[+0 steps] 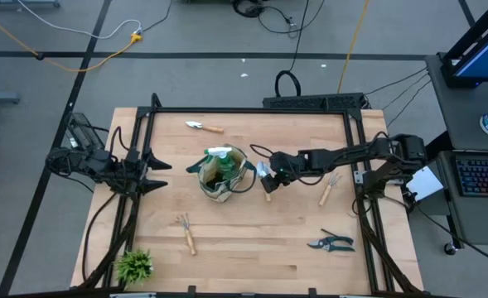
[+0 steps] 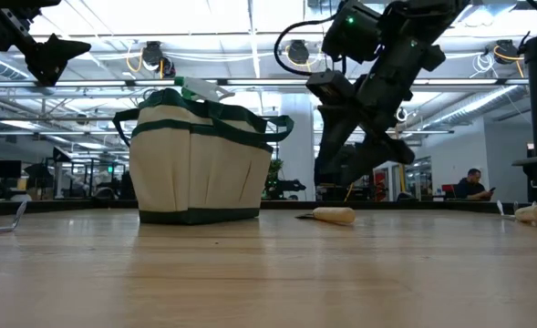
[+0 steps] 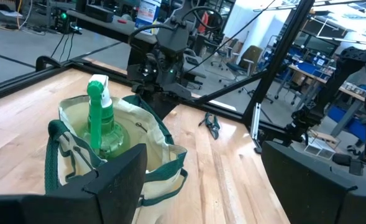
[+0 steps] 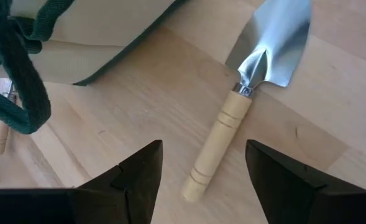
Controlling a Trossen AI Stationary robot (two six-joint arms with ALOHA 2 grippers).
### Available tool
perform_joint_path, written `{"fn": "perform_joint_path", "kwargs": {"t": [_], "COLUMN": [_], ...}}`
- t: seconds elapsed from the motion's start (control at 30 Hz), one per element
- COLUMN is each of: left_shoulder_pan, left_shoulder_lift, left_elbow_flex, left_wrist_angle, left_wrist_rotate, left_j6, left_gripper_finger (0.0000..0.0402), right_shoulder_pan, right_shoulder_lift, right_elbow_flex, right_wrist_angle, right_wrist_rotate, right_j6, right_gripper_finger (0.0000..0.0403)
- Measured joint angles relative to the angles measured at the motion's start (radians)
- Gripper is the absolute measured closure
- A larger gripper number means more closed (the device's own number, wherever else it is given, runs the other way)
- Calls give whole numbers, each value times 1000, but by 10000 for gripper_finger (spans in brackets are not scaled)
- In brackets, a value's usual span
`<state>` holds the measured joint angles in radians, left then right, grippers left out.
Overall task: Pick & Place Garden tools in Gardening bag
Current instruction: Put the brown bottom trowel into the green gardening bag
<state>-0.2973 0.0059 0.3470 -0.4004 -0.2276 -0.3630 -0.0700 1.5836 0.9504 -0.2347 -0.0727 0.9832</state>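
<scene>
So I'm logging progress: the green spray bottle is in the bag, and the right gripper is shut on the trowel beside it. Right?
Not quite. The right gripper is open, hovering over the trowel, which lies flat on the table beside the gardening bag; the right wrist view shows this. The green spray bottle is indeed in the bag.

Bright, even light from ceiling strips [image 2: 250,36] above the gardening bag [image 2: 200,159] leaves only soft shadows on the surface [image 1: 252,240], a pale sheen near the pruning shears [image 3: 212,124], glare on the trowel [image 4: 257,81] blade, and the nearest boards in front of the bag blurred.
</scene>
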Motion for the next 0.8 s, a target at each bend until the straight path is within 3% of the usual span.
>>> {"fn": "perform_joint_path", "kwargs": {"t": [0.57,0.8], "left_shoulder_pan": [0,0], "left_shoulder_lift": [0,0], "left_elbow_flex": [0,0], "left_wrist_angle": [-1,-1], "left_wrist_rotate": [-8,-8], "left_j6": [2,0], "left_gripper_finger": [78,78], "right_shoulder_pan": [8,38], "right_shoulder_lift": [7,7], "right_elbow_flex": [-2,-2], "right_wrist_angle": [28,13], "right_wrist_rotate": [48,42], "right_j6": [-76,-339], "right_gripper_finger": [179,179]}}
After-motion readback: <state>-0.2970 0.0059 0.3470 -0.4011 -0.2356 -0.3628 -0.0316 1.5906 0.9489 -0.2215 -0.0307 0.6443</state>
